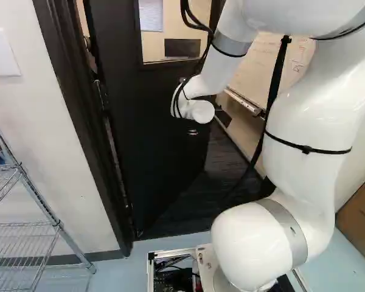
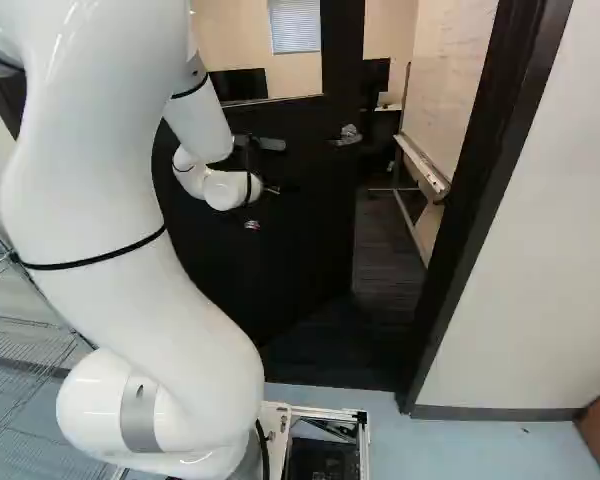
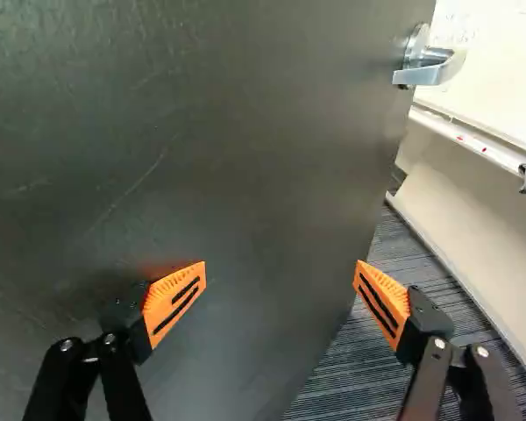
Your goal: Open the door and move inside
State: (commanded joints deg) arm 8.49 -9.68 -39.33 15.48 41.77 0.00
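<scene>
The dark door (image 1: 152,140) stands swung inward, with a window in its upper part. Its free edge lies left of an opening in the right base view. Little of my gripper (image 2: 253,224) shows there, against the dark door (image 2: 300,260). In the wrist view the gripper (image 3: 280,274) is open, nothing held. One orange finger lies over the door face (image 3: 228,158), close to it; whether they touch I cannot tell. The other finger appears over the carpet past the door's edge. The lever handle (image 3: 430,66) is farther ahead, near that edge.
Dark frame posts (image 2: 480,200) flank the doorway. Dark carpet (image 2: 385,250) runs beyond the door, beside a whiteboard (image 2: 450,90) with a tray and stand. A wire rack (image 1: 30,225) stands by the wall at the left of the left base view.
</scene>
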